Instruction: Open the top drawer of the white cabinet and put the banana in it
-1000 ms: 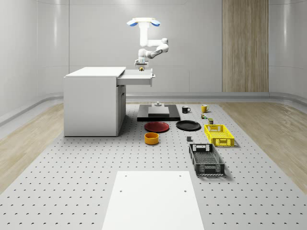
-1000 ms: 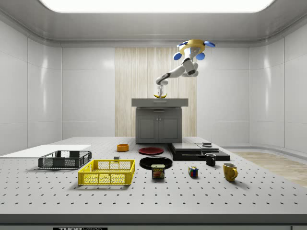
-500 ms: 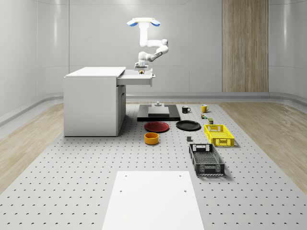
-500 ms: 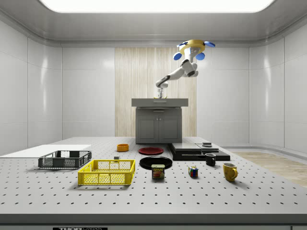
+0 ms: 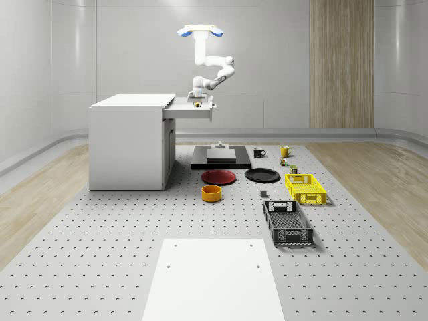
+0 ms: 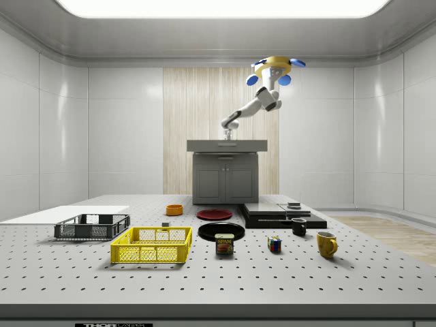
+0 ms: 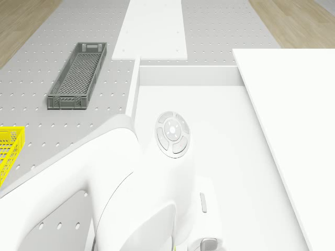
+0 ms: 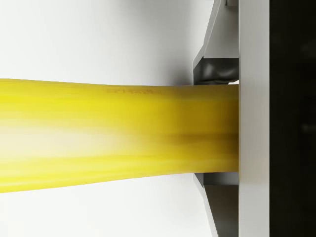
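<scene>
- My whole-scene camera looks from far off, down the surface (image 5: 100, 267) toward the white cabinet (image 5: 127, 144).
- My side camera sits low at the surface's edge, facing the cabinet's drawer end; both share the drone (image 6: 275, 67).
- Drone camera looks down into the open drawer (image 7: 220, 157).
- Wrist camera sits very close on the banana (image 8: 118, 133).

The white arm's two-finger gripper (image 5: 197, 102) has lowered the yellow banana (image 8: 118, 133) into the open white cabinet drawer (image 5: 192, 111)
</scene>
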Robot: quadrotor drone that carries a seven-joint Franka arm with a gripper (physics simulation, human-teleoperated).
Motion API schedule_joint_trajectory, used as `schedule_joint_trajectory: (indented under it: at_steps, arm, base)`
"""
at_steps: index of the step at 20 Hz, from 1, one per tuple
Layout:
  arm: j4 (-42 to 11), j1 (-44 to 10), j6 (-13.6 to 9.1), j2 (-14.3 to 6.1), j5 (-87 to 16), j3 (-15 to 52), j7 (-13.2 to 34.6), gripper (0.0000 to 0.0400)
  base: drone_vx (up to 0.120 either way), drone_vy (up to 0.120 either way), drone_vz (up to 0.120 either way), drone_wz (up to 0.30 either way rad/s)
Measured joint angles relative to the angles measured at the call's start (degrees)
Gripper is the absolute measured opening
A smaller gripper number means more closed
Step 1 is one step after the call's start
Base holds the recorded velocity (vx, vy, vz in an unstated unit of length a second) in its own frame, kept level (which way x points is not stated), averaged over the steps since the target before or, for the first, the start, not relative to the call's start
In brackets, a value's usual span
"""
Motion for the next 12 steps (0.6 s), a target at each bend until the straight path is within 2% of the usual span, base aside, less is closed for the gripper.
schedule_joint_trajectory:
  at_steps: [2, 5, 8, 12]
  arm:
    - [0.32, 0.12, 0.06, 0.30, 0.45, 0.32, 1.01, 0.0301]
    - [-0.11, -0.24, -0.49, 0.29, 0.30, -0.17, 2.06, 0.0353]
    - [-1.13, -0.96, -1.50, 0.03, -0.42, -1.33, 2.74, 0.0378]
    - [-2.69, -2.03, -3.01, -0.39, -1.74, -3.24, 3.33, 0.0392]
  base:
    - [0.000, 0.000, 0.000, 0.000]
    - [0.000, 0.000, 0.000, 0.000]
    - [0.000, 0.000, 0.000, 0.000]
    - [0.000, 0.000, 0.000, 0.000]
